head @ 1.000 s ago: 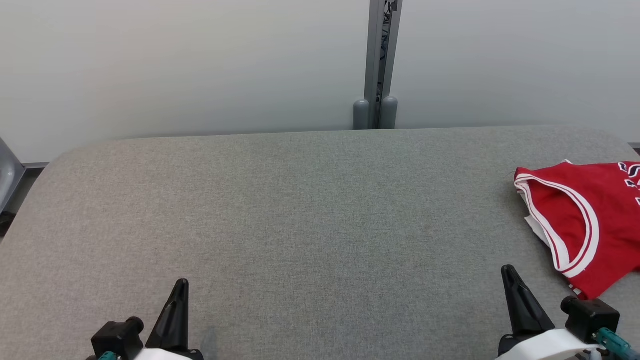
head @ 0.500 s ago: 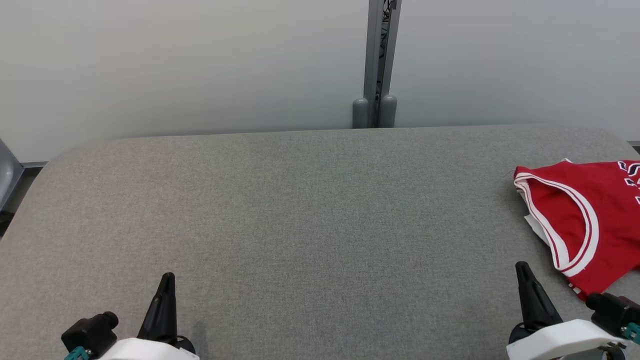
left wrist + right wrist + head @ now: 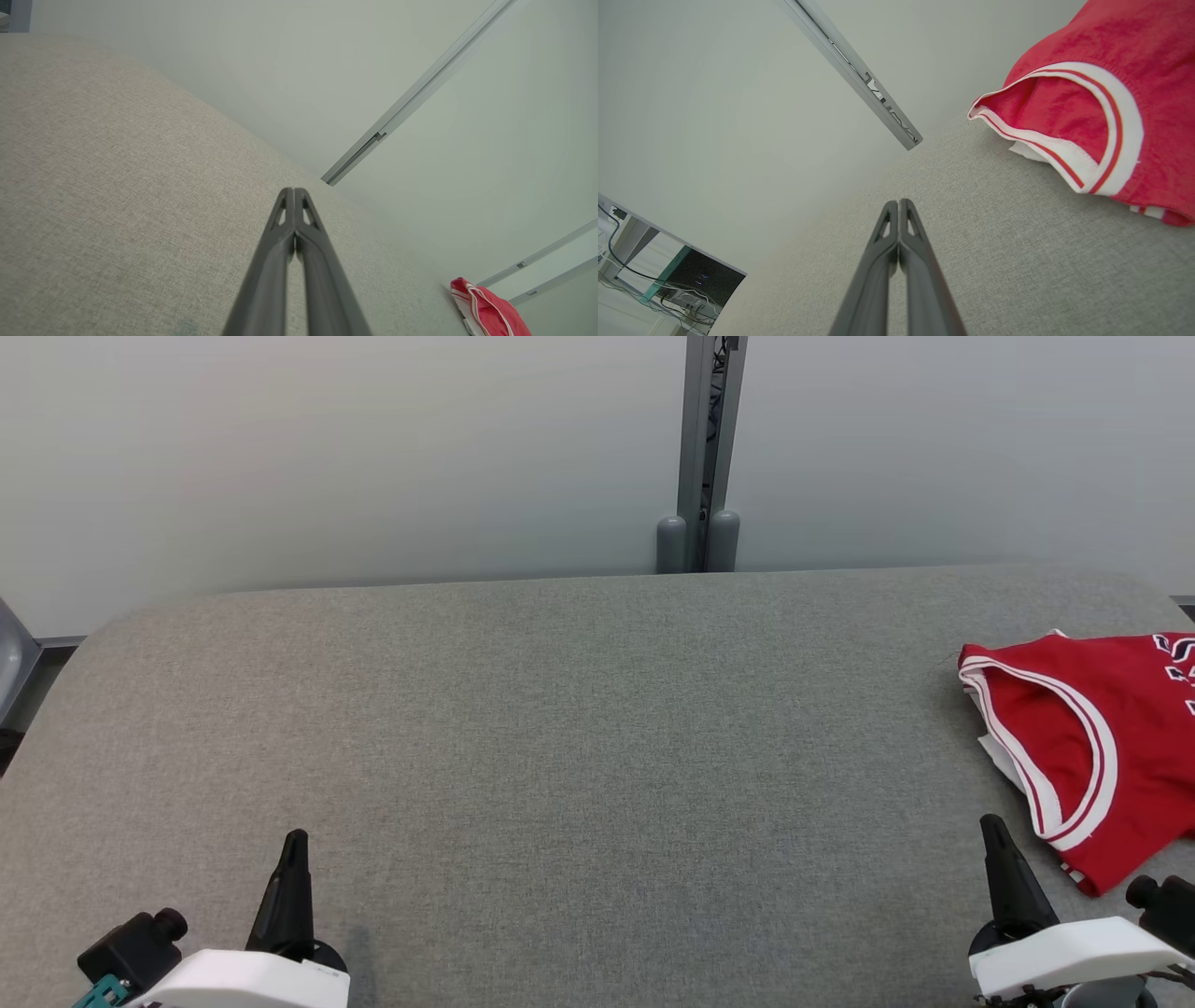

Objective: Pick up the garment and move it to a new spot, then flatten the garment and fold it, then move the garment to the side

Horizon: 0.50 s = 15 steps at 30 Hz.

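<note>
Garment: the red garment (image 3: 1111,747) lies on the table, far out at 3 o'clock in the head view. Part of it runs off that picture's right side.
Garment's look: white and red stripes run along its edges. A big round opening faces 9 o'clock. A bit of white peeks out from under it at 8 o'clock.
Right gripper: the right gripper (image 3: 991,826) sits at 5 o'clock in the head view. It is near the garment's low corner but not touching it. Its 2 dark fingers are pressed tight together with nothing between them. In the right wrist view the garment lies at 2 o'clock from the tips.
Left gripper: the left gripper (image 3: 295,845) sits at 7 o'clock, well apart from the garment. Its 2 fingers are pressed together too, and they hold nothing. In the left wrist view the garment looks small, at 4 o'clock.
Table: the table (image 3: 560,709) has a grey cloth top and round corners.
Wall: a pale wall (image 3: 327,457) stands behind the table.
Post: a grey metal post (image 3: 709,429) goes up the wall at 12 o'clock.
</note>
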Tool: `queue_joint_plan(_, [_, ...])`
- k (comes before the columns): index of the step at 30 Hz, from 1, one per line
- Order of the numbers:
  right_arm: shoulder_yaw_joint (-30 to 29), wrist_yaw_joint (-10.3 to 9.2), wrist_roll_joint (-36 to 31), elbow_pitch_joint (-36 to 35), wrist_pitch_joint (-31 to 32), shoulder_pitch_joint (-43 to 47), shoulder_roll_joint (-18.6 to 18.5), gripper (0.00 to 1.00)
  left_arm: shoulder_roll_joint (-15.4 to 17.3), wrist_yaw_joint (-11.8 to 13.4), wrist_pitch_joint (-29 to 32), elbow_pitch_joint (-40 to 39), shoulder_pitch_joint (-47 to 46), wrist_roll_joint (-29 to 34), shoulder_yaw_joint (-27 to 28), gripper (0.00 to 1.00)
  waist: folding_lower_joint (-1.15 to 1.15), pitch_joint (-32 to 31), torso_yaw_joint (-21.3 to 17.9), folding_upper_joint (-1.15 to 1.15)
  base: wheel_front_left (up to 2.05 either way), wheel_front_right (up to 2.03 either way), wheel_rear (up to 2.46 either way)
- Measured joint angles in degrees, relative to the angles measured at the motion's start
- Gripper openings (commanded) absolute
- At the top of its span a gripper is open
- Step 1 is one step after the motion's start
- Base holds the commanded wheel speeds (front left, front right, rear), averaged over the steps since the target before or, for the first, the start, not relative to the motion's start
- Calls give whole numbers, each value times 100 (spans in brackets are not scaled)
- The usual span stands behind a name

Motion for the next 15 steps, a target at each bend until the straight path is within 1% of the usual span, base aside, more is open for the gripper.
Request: queue_joint_plan(15, [-172,0,1051,-69,294,-84,27,0,9,-26,300,-65,-126,-1090,116,0,0,23,-13,0,0,0,0])
